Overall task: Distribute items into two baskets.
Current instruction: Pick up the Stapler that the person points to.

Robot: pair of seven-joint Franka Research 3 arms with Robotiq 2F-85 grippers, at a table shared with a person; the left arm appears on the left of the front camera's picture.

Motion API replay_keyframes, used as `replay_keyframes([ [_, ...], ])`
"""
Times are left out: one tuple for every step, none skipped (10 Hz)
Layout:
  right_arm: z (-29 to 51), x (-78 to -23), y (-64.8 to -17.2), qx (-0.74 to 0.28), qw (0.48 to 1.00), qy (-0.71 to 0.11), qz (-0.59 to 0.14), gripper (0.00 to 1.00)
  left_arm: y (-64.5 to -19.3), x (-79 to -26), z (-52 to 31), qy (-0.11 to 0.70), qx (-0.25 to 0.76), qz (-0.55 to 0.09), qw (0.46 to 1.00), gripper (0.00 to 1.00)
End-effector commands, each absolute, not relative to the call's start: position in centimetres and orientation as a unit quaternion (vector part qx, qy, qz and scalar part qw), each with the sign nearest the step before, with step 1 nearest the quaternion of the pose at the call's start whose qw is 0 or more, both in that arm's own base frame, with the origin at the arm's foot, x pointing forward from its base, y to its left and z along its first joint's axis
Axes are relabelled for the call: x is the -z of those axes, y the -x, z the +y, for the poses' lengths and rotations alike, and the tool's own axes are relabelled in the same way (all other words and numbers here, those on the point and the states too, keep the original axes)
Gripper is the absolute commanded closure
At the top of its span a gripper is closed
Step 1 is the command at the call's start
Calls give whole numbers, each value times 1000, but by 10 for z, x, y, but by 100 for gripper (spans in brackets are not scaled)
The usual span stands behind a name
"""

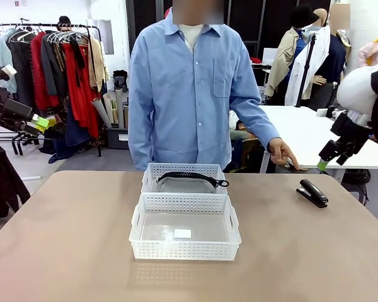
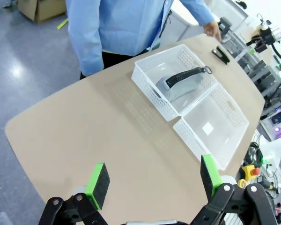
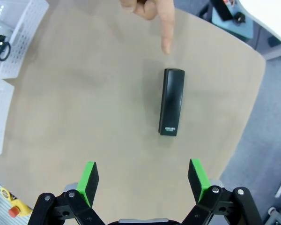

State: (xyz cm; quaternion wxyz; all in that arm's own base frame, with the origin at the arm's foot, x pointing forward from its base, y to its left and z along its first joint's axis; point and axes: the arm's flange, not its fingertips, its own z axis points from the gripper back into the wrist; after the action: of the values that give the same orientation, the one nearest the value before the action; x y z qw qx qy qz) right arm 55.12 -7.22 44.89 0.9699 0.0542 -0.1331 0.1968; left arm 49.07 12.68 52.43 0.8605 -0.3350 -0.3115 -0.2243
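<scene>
Lying in the far white perforated basket (image 1: pixel 152 171), the black curved band (image 1: pixel 189 176) is sorted; the black stapler (image 1: pixel 312 192) is waiting at the table's (image 1: pixel 359 221) right edge; left tool (image 2: pixel 153 180), right tool (image 3: pixel 143 180) released.

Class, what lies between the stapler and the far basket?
Bare table separates the stapler from the far basket; the front view shows it.

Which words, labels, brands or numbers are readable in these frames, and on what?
Small black stapler: white print at one end, too small to read.
Wider white perforated plastic basket: small white label on its floor, nothing legible on it.
Nothing else is legible.
</scene>
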Motion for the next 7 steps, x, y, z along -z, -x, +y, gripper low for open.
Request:
replay_keyframes([
  [-72,-442,-571,-203,969,-26,-135,0,-489,-522,127,331,228,-306,863,0],
  [-74,-432,-580,-208,968,-27,-137,0,-489,-522,127,331,228,-306,863,0],
  [-76,-421,-589,-209,968,-20,-135,0,-489,-522,127,331,228,-306,863,0],
  [-78,-412,-597,-205,969,-13,-135,0,-489,-522,127,331,228,-306,863,0],
  [-80,-404,-604,-203,969,-1,-140,0,-489,-522,127,331,228,-306,863,0],
  [-84,-394,-611,-201,968,10,-149,0,-489,-522,127,331,228,-306,863,0],
  [-87,-386,-618,-212,964,3,-160,0,-489,-522,127,331,228,-306,863,0],
])
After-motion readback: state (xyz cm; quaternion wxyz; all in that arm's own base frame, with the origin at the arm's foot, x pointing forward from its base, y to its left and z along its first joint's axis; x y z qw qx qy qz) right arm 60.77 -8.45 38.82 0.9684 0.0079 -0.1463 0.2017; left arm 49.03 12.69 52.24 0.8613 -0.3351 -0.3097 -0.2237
